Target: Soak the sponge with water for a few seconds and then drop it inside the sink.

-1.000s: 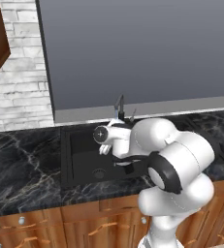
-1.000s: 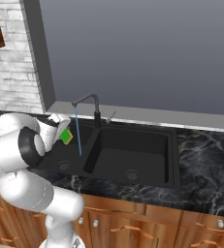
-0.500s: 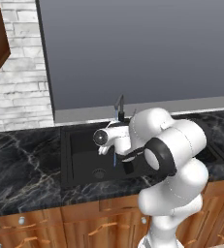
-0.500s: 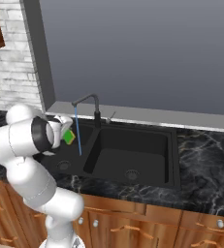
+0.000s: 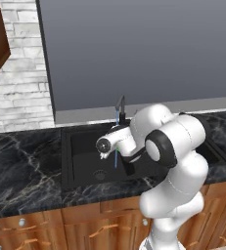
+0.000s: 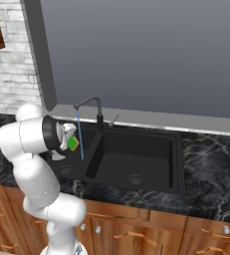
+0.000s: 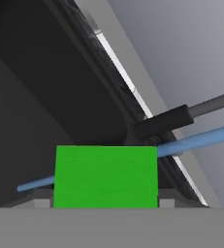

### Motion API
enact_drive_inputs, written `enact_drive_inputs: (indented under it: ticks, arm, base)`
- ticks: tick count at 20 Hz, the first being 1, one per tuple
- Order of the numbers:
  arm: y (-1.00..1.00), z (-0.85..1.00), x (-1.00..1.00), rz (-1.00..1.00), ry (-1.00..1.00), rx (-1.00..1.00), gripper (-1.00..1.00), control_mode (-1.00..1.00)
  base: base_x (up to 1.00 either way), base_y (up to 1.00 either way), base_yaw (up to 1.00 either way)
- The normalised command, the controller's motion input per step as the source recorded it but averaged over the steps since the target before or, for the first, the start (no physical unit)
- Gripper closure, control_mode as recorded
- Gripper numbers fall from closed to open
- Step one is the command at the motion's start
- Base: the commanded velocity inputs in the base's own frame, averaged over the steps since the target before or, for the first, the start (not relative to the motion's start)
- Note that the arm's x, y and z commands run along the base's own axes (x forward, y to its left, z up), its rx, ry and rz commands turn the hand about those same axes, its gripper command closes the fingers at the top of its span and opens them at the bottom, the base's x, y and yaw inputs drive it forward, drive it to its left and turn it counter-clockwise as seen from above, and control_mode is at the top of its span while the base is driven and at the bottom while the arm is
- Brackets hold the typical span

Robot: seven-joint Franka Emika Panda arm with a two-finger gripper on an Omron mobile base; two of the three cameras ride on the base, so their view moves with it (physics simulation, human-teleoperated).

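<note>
Black marble counter, kitchen | sink (image 6: 136, 149) centre frame | sponge (image 6: 73, 143) left of centre, touching the water (image 6: 80, 137) under the faucet (image 6: 89, 107) | likely light, soft, slippery when wet; hold by flat faces | gripper (image 6: 69, 143) clamped on sponge

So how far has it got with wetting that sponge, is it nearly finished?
Done: the gripper is shut on the green sponge and the water is running from the faucet. In hand: the sponge is held at the stream, over the sink's left basin. Left: keeping it under the water until it is wet.
</note>
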Motion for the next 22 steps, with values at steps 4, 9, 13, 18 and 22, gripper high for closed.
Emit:
enact_drive_inputs:
  ticks: [4, 9, 13, 18, 22]
  arm:
    - [0.00, -0.04, 0.24, 0.03, -0.05, 0.00, 1.00, -1.00]
    - [0.00, 0.00, 0.21, 0.01, 0.00, 0.00, 1.00, -1.00]
    - [0.00, -0.07, 0.19, 0.00, 0.00, 0.00, 1.00, -1.00]
    - [0.00, -0.10, 0.20, 0.00, 0.00, 0.00, 1.00, -1.00]
    - [0.03, -0.18, 0.23, 0.00, 0.00, 0.00, 1.00, -1.00]
  base:
    - [0.00, 0.00, 0.00]
    - [0.00, 0.00, 0.00]
    - [0.00, 0.00, 0.00]
    - [0.00, 0.00, 0.00]
    - [0.00, 0.00, 0.00]
